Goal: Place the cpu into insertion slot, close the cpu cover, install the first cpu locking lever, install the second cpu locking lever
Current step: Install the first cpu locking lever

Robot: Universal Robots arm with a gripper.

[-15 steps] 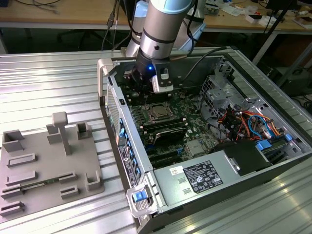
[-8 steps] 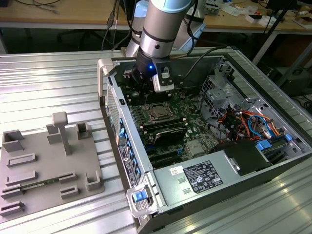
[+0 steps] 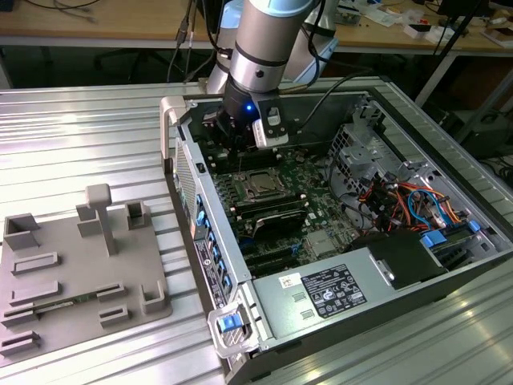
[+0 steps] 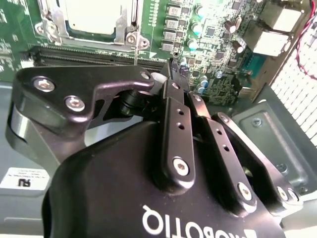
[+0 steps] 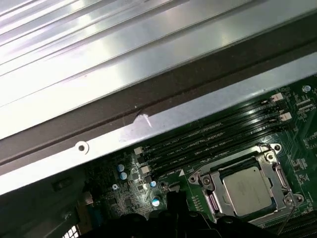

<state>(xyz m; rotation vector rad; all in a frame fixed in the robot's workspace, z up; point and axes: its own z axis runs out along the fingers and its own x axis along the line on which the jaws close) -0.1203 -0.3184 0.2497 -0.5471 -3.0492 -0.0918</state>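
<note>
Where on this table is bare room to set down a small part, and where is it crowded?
Free: the ribbed table beyond the grey fixture, bordered by the computer case wall; also the strip at the exterior view's lower right. Crowded: inside the case, around the gripper, cpu and cables.

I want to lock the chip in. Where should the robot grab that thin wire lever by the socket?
Probably its free upper end, coming from above: the lever looks like a thin rod standing up beside the cpu cover, so its tip is clear of the board while its foot sits among parts.
</note>
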